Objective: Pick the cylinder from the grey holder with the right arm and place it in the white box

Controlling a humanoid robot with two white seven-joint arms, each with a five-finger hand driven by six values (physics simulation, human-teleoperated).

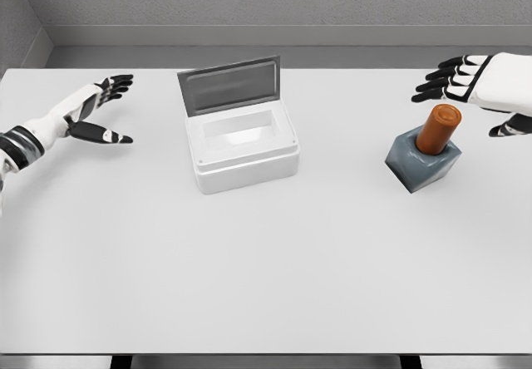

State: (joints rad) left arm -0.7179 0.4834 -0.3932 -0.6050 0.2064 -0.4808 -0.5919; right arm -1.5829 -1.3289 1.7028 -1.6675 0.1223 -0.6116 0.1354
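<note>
A: At the table's right side, the cylinder (439,129) sits in the holder (422,162), orange, leaning a little toward the upper right. Roughly the top half shows above the grey block. The holder rests on the table (266,286) skewed, one corner toward the camera.

B: And the right hand (475,86)?

A: Just above and behind the cylinder, fingers spread, holding nothing. Thumb sits low on the right, four fingers point left. Not touching the cylinder, as far as I can tell.

B: So the step is the reach and grasp. How to do it well?

A: My judgement: bring the palm down beside the exposed part, thumb on one side, fingers on the other, and close above the holder's rim. Then pull out along the cylinder's own lean, not straight up, or the holder may lift or tip with it.

B: What else is around?

A: The box (243,146) stands near the table's middle, well apart from the holder, to its left. Its lid (229,85) is open, standing up at the back edge, tilted rearward. The inside looks empty.

B: Anything in the way?

A: Bare tabletop between holder and box. The lid is the one thing to mind: come in from the front or from above, not over the back. The left hand (93,107) rests far left, fingers open, well clear of the path.
</note>
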